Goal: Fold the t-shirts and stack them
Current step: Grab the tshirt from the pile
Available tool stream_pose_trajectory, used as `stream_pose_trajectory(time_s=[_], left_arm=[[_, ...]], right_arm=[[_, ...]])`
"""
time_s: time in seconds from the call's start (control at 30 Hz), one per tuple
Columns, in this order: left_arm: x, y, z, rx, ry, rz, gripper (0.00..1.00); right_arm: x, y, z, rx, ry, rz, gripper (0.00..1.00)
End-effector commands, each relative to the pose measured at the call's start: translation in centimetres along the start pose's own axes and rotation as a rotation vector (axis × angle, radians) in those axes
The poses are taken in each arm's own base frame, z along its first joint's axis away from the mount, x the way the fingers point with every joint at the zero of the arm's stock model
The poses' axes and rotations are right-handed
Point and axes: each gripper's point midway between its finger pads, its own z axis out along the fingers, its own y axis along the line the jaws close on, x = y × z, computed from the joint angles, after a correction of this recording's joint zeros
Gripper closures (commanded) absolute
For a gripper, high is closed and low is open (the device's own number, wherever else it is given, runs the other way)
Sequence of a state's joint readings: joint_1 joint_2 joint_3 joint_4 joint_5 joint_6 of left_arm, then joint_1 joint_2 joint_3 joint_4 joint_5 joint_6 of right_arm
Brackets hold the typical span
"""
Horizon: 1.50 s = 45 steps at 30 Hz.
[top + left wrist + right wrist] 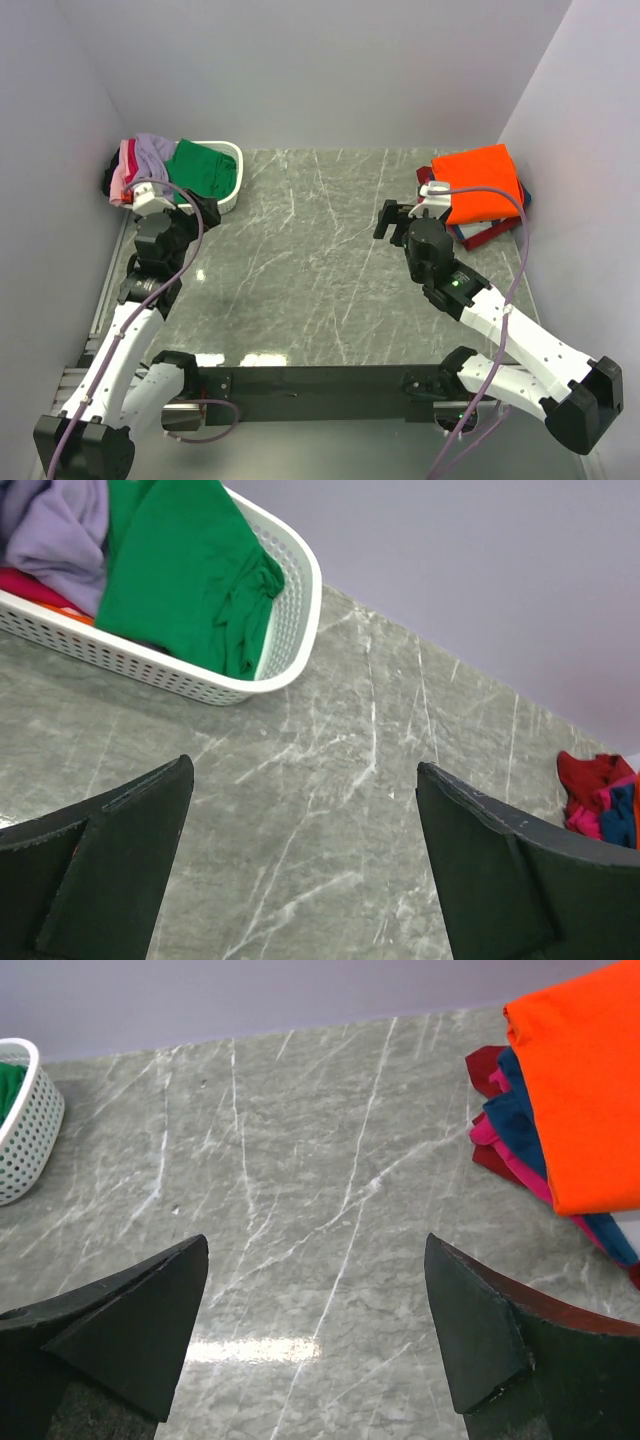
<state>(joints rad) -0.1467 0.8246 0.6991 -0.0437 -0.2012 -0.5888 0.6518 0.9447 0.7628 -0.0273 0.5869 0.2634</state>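
**Both jaws wide open, nothing picked up**

My left jaws hang spread wide over the grey worktop (pixel 300 260), just short of the white basket (pixel 290 610) in the far left corner. In the basket, the green t-shirt (pixel 180 570) lies slumped next to a lavender shirt (pixel 55 530), with a bit of red cloth (pixel 25 583) underneath. My right jaws are just as wide and empty, near the far right corner. The stack there has a flat orange t-shirt (pixel 590 1090) on top, with navy (pixel 515 1120), pink (pixel 510 1155) and red (pixel 487 1060) poking out below.
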Motion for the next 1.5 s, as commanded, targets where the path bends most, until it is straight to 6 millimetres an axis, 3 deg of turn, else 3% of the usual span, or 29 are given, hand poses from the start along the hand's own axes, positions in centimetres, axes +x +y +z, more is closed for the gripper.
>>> stream_pose_trajectory(time_s=[0.0,0.5,0.67,0.8,0.83,0.87,0.93,0.97,1.03,1.13,1.23,1.33,1.47], left_arm=[[-2.0,0.1,-0.5,-0.022,-0.085,-0.006,0.01],[-1.8,0.7,1.1,-0.083,-0.063,0.014,0.01],[-3.0,3.4,2.7,-0.129,-0.061,-0.024,0.01],[-5.4,5.8,3.8,-0.209,-0.147,-0.012,0.01],[-6.7,5.6,4.2,-0.216,-0.164,0.000,0.01],[-5.9,6.4,5.2,-0.246,-0.125,0.013,0.01],[-6.6,6.6,6.3,-0.250,-0.123,0.026,0.01],[-5.8,7.0,7.5,-0.252,-0.091,0.032,0.01],[-6.5,7.2,8.6,-0.258,-0.087,0.048,0.01],[-5.6,8.6,11.0,-0.316,-0.045,0.079,0.01],[-5.7,8.2,12.6,-0.299,-0.024,0.095,0.01],[-4.2,8.2,14.5,-0.276,0.028,0.099,0.04],[-1.1,10.1,16.8,-0.314,0.112,0.110,0.08]], right_arm=[[-1.4,0.3,-0.2,-0.019,-0.054,0.028,0.05],[-1.6,0.1,-0.4,-0.019,-0.061,0.009,0.04],[-1.1,0.5,-0.4,-0.048,-0.058,0.012,0.04],[-0.9,0.5,-0.5,-0.057,-0.061,0.007,0.04],[-0.9,0.7,-0.4,-0.069,-0.066,0.012,0.04],[-0.9,0.9,-0.4,-0.077,-0.066,0.011,0.04],[-1.0,1.2,-0.4,-0.091,-0.070,0.020,0.04],[-1.0,1.4,-0.4,-0.103,-0.067,0.021,0.04],[-1.1,1.7,-0.4,-0.114,-0.071,0.029,0.05],[-0.9,2.0,-0.2,-0.123,-0.067,0.038,0.05],[-0.9,2.6,0.0,-0.146,-0.063,0.048,0.05],[-0.6,3.0,0.3,-0.156,-0.051,0.044,0.05],[-0.4,3.3,0.3,-0.168,-0.049,0.048,0.05]])
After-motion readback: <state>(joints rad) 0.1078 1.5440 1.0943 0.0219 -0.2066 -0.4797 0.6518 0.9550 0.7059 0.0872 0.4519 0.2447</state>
